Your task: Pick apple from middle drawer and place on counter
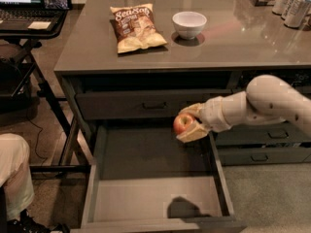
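The red apple (182, 124) with a yellowish patch is held between my gripper's fingers. My gripper (189, 122) is shut on it and reaches in from the right, above the back of the open middle drawer (150, 198), just below the shallower drawer front. The drawer is pulled out, dark grey, and its floor is bare except for a shadow. The grey-brown counter (194, 47) lies above and behind the gripper.
A bag of chips (136, 27) and a white bowl (189, 24) stand on the counter. Cans (294, 6) are at the far right. A black desk with a laptop (29, 13) stands at left. A person's leg (14, 174) is at lower left.
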Robot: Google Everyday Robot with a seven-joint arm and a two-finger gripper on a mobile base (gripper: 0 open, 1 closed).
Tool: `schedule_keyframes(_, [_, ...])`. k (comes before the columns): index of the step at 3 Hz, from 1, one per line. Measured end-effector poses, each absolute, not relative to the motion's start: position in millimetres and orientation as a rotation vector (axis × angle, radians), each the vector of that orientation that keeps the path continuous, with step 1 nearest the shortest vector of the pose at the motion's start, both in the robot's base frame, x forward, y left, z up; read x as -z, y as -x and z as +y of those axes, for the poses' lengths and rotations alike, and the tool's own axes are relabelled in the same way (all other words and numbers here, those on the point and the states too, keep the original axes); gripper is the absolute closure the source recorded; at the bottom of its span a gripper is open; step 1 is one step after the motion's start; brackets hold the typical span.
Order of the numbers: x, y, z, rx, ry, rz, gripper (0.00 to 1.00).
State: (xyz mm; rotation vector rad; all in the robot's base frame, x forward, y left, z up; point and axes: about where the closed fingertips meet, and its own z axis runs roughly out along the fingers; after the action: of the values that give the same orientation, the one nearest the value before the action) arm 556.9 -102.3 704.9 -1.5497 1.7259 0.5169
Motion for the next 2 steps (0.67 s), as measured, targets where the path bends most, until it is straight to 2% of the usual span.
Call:
schedule_keyframes(1, [-756.3, -586.3, -135.2, -0.432, 1.479, 1.775, 1.00])
schedule_keyframes(2, [-756.5, -586.4, -135.2, -0.432, 1.479, 1.775, 1.00])
